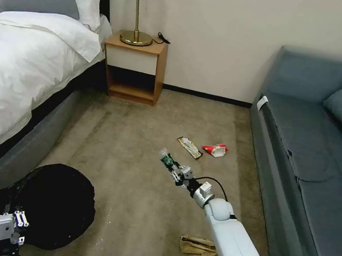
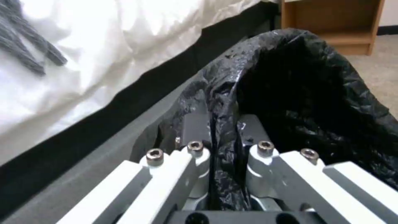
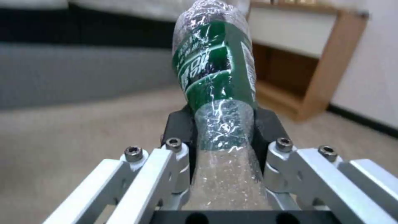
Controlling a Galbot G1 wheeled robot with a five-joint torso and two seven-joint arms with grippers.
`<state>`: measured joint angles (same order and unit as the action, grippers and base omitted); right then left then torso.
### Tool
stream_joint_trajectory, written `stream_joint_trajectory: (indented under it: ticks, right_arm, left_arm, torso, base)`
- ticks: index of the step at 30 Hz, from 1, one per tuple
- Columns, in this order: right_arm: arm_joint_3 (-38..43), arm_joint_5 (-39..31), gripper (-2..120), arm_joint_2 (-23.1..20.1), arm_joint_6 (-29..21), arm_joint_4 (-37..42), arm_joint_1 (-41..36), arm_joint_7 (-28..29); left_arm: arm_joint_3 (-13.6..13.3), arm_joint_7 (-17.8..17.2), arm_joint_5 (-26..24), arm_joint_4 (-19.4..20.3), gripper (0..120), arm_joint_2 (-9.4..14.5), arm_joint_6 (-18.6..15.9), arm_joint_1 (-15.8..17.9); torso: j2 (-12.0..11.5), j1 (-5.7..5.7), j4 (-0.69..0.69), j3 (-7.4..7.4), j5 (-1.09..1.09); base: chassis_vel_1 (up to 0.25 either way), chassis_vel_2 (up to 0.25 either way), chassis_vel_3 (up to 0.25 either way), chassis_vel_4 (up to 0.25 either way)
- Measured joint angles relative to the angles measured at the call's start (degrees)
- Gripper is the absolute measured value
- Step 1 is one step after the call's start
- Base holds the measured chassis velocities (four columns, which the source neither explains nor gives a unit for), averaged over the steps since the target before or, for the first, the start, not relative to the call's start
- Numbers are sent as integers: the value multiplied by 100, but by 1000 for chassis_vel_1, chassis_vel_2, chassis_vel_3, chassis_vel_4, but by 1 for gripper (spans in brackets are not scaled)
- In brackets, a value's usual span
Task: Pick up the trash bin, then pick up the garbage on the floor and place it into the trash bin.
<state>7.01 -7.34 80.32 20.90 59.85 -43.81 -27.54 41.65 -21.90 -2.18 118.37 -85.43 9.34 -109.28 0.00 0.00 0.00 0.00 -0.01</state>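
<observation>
My left gripper (image 2: 224,124) is shut on the rim of the trash bin (image 1: 49,203), whose crinkled black bag (image 2: 315,93) covers it; the bin hangs at the lower left beside the bed. My right gripper (image 3: 224,124) is shut on the clear bottle with the green label (image 3: 215,68), held above the carpet in mid-room (image 1: 168,160). Crumpled brown paper (image 1: 198,246) lies on the floor beside my right arm. A flat brown-and-white wrapper (image 1: 189,147) and a crushed red-and-white packet (image 1: 215,149) lie farther off near the sofa.
A bed with white linen (image 1: 18,66) runs along the left. A grey-blue sofa (image 1: 319,163) fills the right. A wooden nightstand (image 1: 133,68) with a brass lamp (image 1: 134,33) stands against the far wall. Open carpet lies between bed and sofa.
</observation>
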Motion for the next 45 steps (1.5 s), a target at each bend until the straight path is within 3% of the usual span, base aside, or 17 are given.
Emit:
stream_joint_trajectory:
  ticks: [8, 12, 18, 31, 45]
  right_arm:
    - [-1024, -745, 21, 119, -424, 1749, -325, 905]
    - [-1613, -1308, 21, 191, -654, 2350, -513, 1248]
    - [-2226, -1541, 21, 323, -787, 2740, -743, 1455]
    - [-2792, -689, 21, 897, -569, 2067, -1170, 1381]
    - [-2369, -127, 21, 1024, -111, 1295, -1265, 1183]
  left_arm:
    - [-121, 11, 115, -308, 6, -27, 215, 89]
    - [-131, 10, 115, -321, 6, -26, 225, 120]
    - [-162, 4, 105, -223, 6, -43, 166, 199]
    - [-714, -84, 205, 209, 6, -107, -116, 268]
    - [-762, -114, 220, 275, 6, -111, -55, 160]
  torso:
    - [0, 0, 0, 0, -1]
    - [0, 0, 0, 0, 0]
    - [0, 0, 0, -1, -1]
    - [0, 0, 0, 0, 0]
    - [0, 0, 1, -1, -2]
  base:
    - [0, 0, 0, 0]
    - [0, 0, 0, 0]
    - [0, 0, 0, 0]
    - [0, 0, 0, 0]
    - [0, 0, 0, 0]
